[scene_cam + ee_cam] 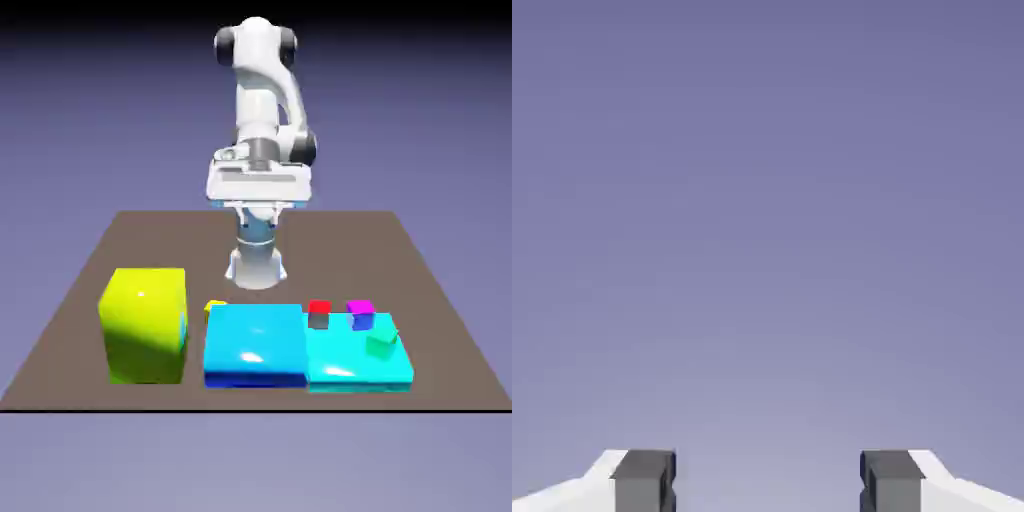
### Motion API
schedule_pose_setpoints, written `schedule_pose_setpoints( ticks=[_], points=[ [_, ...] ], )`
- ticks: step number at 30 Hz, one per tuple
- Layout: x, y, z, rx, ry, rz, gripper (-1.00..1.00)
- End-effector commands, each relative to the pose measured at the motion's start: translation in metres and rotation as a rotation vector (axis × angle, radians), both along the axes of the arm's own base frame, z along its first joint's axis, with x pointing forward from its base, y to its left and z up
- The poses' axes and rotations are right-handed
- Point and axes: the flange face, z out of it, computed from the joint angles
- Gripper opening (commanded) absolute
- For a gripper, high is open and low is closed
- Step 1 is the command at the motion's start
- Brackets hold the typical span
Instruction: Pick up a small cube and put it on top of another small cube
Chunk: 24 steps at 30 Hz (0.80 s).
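Cyan slab [345, 372], green cube [381, 344] atop

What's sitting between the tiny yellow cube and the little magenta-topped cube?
In the exterior view, the blue slab and a red-topped cube lie between the tiny yellow cube and the magenta-topped cube.

Brown table [90, 270] sits in front of a plain blue-violet backdrop [80, 110], which is all the hand view shows too. On the exterior view's left stands a big yellow-green block [145, 325]; next to it, toward the middle, a flat blue block [255, 345], w/ a flat cyan block [345, 368] touching its right side. A small red-topped cube [319, 314] sits at the cyan block's back edge, and a small green cube [381, 342] is near its right end, prob. resting on top.
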Motion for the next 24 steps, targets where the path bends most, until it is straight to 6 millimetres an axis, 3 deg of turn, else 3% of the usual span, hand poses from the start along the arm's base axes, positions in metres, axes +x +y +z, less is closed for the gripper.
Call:
schedule_pose_setpoints(
  ticks=[1,13,24],
  points=[
    [0.001,-0.002,-0.003,0.002,0.010,0.009,0.00],
    [0.004,-0.021,-0.040,0.053,0.107,0.133,0.00],
    [-0.002,-0.026,-0.081,0.124,0.128,0.263,0.00]
  ],
)
